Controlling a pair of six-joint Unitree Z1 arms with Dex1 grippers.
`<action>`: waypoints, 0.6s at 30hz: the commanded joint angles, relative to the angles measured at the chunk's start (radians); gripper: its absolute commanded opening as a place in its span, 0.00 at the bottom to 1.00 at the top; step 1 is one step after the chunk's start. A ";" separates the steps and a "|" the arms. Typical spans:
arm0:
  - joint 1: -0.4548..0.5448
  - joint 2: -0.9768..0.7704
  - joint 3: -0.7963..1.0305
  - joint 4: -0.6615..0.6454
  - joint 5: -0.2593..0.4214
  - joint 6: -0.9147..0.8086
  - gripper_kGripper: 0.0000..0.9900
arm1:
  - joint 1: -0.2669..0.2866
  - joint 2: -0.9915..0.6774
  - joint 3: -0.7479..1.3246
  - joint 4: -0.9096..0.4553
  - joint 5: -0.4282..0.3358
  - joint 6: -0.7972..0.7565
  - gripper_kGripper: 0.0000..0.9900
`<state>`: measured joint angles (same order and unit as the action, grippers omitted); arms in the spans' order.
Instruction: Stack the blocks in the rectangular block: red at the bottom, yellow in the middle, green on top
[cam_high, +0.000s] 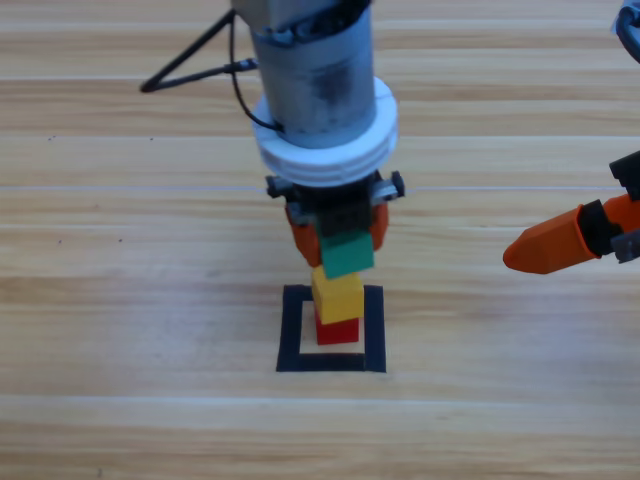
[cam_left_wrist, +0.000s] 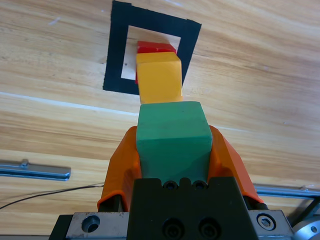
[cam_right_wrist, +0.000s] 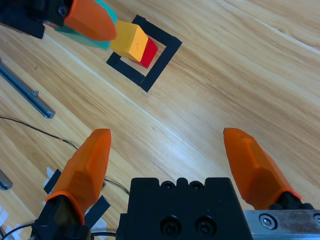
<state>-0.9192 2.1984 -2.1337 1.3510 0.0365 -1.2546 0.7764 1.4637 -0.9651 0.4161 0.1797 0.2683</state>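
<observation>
Green (cam_left_wrist: 174, 141) sits pinched between the orange jaws of the left claw (cam_high: 338, 232), square in the grip, and it hangs right over the yellow (cam_high: 338, 295). Whether the two faces already touch I cannot tell. From the wrist camera the teal cube lines up nicely over the yellow top, maybe a shade toward one side.

Below that, yellow rests on the red (cam_high: 338, 330), and the red stands inside the rectangular block (cam_high: 293, 330), the black tape frame on the wooden counter (cam_high: 120, 300). Two tiers up, one to go!

Now the delicate part, as I judge it: come straight down, no sideways drift, keep the green's edges parallel with the yellow's, and let go only once it bears flat. A nudge here could topple the whole column, since the yellow looks slightly offset from the smaller red beneath.

Out at the right edge, the right claw (cam_right_wrist: 172, 160) waits with jaws spread wide, well apart from the stack.
</observation>
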 joint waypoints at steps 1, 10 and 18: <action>-0.027 0.069 0.009 0.002 0.006 -0.017 0.11 | -0.026 0.021 0.022 0.001 0.003 -0.017 1.00; -0.027 0.112 0.000 0.002 0.008 -0.008 0.11 | -0.026 0.026 0.023 -0.002 0.003 -0.020 1.00; -0.027 0.139 -0.035 0.013 0.017 -0.002 0.10 | -0.026 0.029 0.023 -0.005 0.003 -0.020 1.00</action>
<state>-0.9298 2.2767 -2.1473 1.3519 0.0370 -1.2577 0.7764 1.4638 -0.9651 0.4161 0.1797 0.2497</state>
